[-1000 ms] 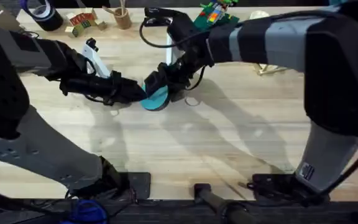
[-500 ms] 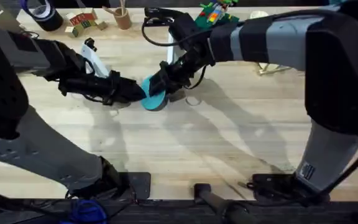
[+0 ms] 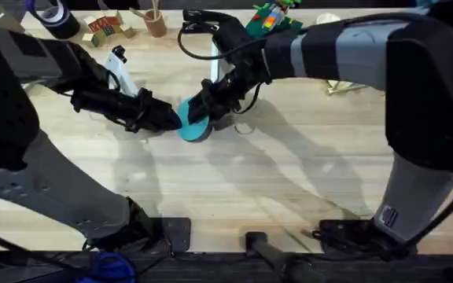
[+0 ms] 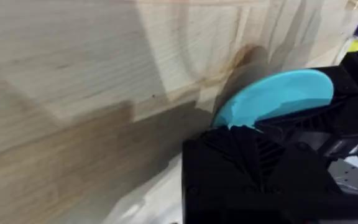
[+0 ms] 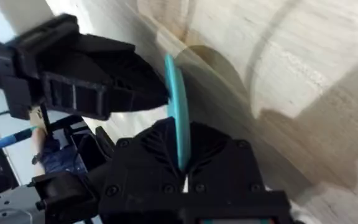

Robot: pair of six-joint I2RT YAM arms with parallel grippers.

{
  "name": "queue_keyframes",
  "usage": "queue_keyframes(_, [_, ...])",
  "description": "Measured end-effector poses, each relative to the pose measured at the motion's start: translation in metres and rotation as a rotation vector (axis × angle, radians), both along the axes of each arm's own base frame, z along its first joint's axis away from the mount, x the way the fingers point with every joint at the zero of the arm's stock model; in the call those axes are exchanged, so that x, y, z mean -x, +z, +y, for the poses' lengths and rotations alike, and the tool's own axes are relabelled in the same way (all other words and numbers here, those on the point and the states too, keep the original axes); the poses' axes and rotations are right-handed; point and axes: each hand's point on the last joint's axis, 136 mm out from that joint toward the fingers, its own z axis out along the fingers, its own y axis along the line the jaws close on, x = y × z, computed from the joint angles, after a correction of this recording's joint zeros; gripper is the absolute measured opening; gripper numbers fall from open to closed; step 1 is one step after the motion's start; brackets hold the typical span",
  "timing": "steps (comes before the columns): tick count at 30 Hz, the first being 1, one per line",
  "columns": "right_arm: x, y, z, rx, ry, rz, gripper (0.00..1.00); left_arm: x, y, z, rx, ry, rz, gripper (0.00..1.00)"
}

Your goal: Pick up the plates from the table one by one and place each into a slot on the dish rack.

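The turquoise plate (image 3: 195, 123) sits mid-worktop, tipped up on its edge, and both arms are on it at once. The right end effector (image 3: 204, 110) is clenched on the plate's rim; its own camera shows the blue edge (image 5: 178, 118) wedged straight down between the two black fingers. The left end effector (image 3: 171, 118) presses in against the plate from the other side, and its view has the blue disc (image 4: 272, 96) right at its fingertips, but I cannot tell whether it is clamped or merely touching.

The worry from here is that grip. The plate is held by a thin slice of rim, so it could pivot or slide out as soon as it is lifted, especially if the left arm tugs it on leaving. If both arms pull different ways, the plate may snap free and drop onto the worktop (image 3: 289, 181).

Along the far edge there is clutter: a roll of dark tape (image 3: 53, 17), some coloured blocks (image 3: 104, 27), a small cup with sticks (image 3: 155, 21) and a green toy (image 3: 274, 17). The white upright piece (image 3: 214, 61) just behind the right arm's wrist, with a dark cable looping near it, is part of the arm itself. I can't pick out the dish rack for certain from here.
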Motion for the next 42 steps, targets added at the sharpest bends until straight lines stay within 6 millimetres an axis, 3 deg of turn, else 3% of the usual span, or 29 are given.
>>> queue_keyframes(7, [-0.002, 0.004, -0.012, 0.024, 0.002, -0.012, 0.048, -0.002, 0.016, 0.007, -0.061, -0.041, -0.058, 0.04])
queue_keyframes(17, [-0.007, 0.034, -0.04, 0.128, -0.009, -0.146, 0.048, 0.008, 0.088, 0.01, -0.202, -0.053, -0.276, 0.039])
queue_keyframes(25, [-0.005, 0.06, -0.073, 0.257, -0.002, -0.27, 0.048, 0.036, 0.135, 0.007, -0.31, -0.028, -0.353, 0.039])
queue_keyframes(35, [-0.011, 0.121, -0.133, 0.393, -0.054, -0.484, 0.048, 0.055, 0.21, 0.016, -0.545, -0.002, -0.486, 0.039])
queue_keyframes(36, [-0.011, 0.129, -0.14, 0.408, -0.064, -0.508, 0.048, 0.056, 0.217, 0.018, -0.565, 0.0, -0.494, 0.039])
queue_keyframes(37, [-0.01, 0.15, -0.162, 0.448, -0.094, -0.569, 0.048, 0.059, 0.234, 0.025, -0.625, 0.012, -0.512, 0.038])
queue_keyframes(42, [-0.002, 0.179, -0.2, 0.527, -0.149, -0.651, 0.048, 0.065, 0.249, 0.038, -0.714, 0.039, -0.504, 0.038])
